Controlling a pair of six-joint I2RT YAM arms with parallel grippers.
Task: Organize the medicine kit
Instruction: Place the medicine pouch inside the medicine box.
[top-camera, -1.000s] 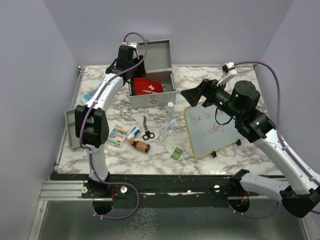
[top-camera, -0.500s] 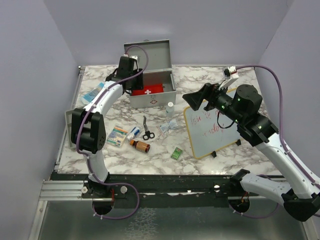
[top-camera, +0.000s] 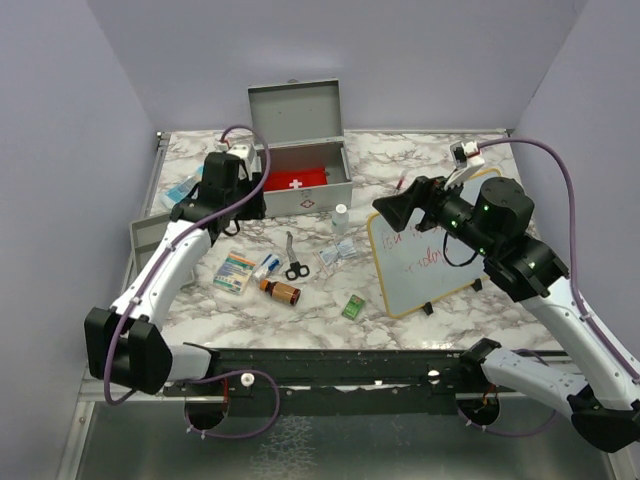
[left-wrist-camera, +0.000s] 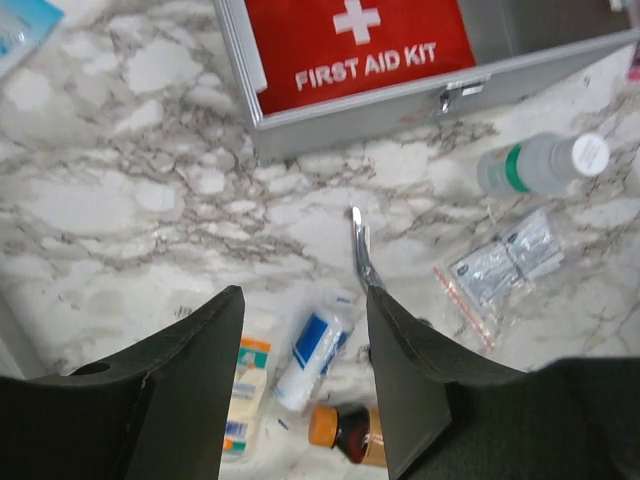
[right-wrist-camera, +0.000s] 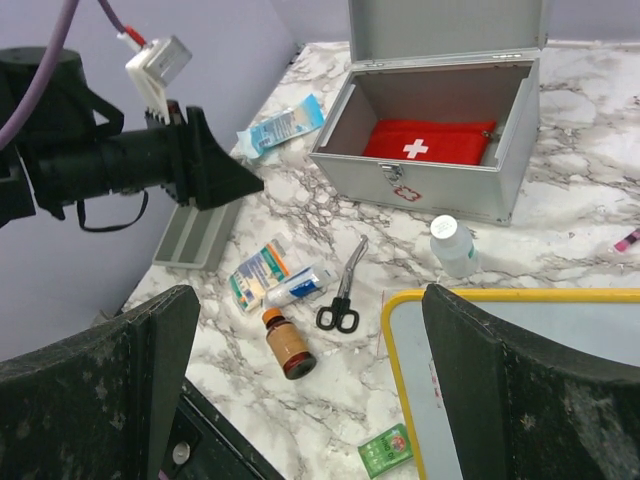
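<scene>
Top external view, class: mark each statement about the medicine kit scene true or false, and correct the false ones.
1. The medicine kit has its lid open. True.
2. A red pouch lies inside it. True.
3. The scissors lie inside the kit. False: the scissors lie on the table in front of it.
4. The right hand grips the whiteboard. False: the right hand is open and holds nothing, and the whiteboard is ungripped.

Scissors (right-wrist-camera: 348, 282) near amber bottle (right-wrist-camera: 287, 347); tube (left-wrist-camera: 312, 345), perhaps ointment.
</scene>
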